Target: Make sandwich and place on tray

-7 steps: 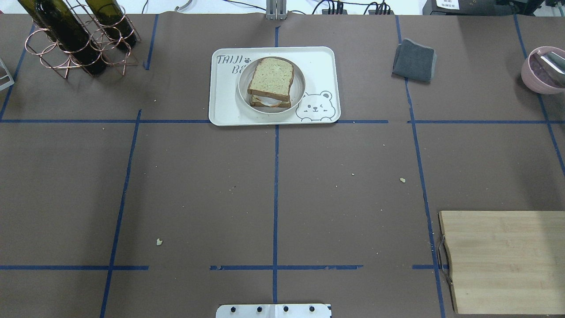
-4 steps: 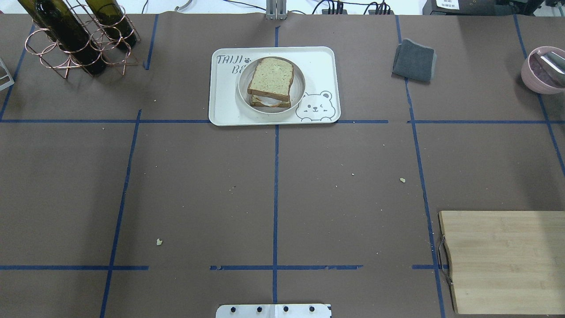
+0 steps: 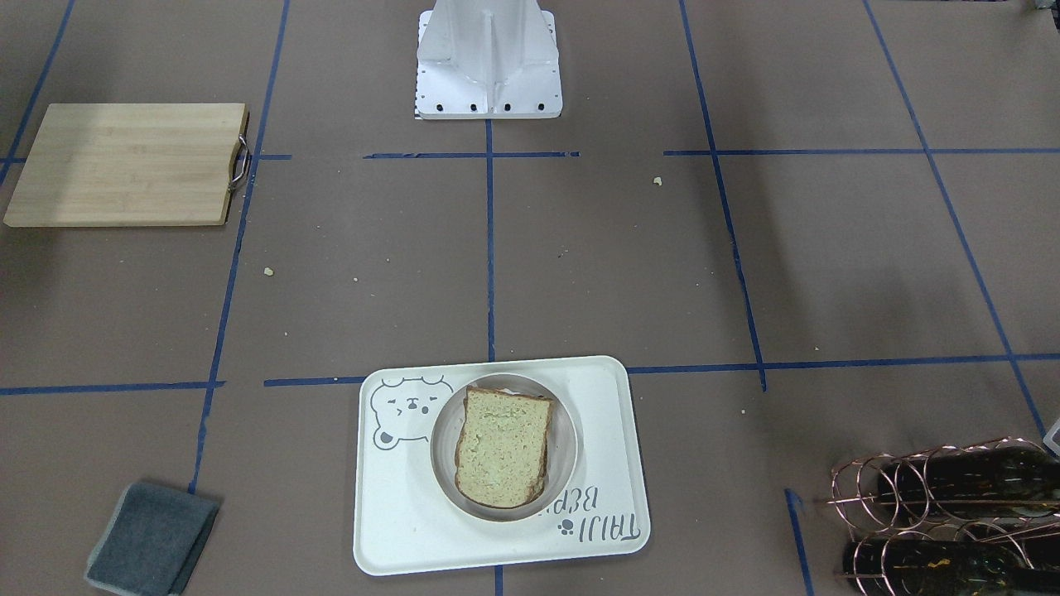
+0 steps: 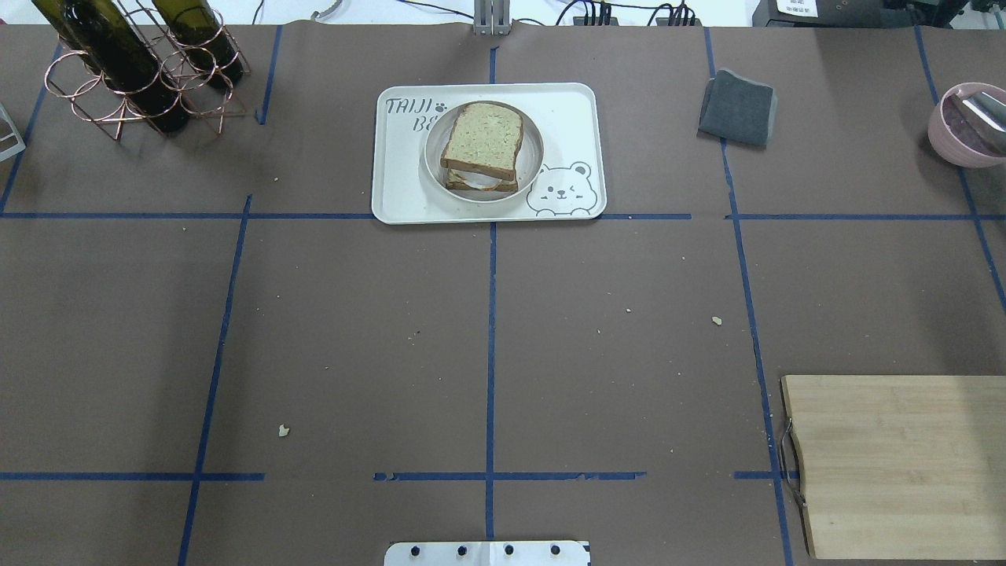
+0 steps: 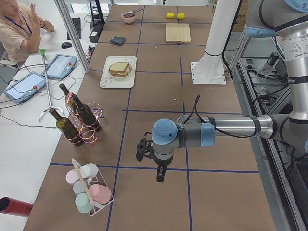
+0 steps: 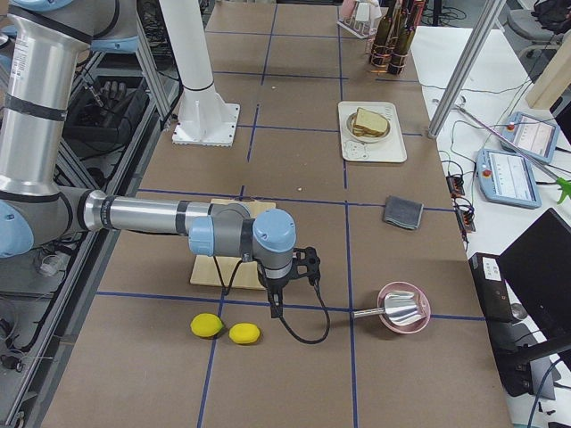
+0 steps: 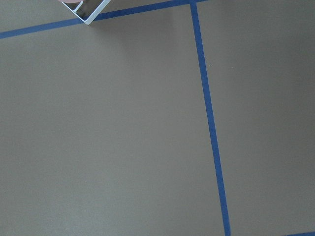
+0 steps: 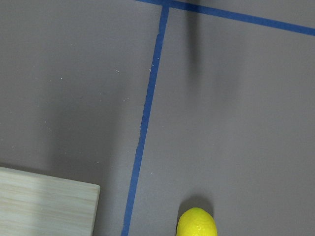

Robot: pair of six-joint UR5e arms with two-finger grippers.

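Sitting in its dish on the tray at the worktop's 12 o'clock, the sandwich looks done. Left hand hangs far off at 9, right hand at 3; clenched or released, I cannot tell.

The tray is cream with a grey bear drawing; the sandwich pale, speckled, brown-crusted; the desk brown, gridded in blue tape.
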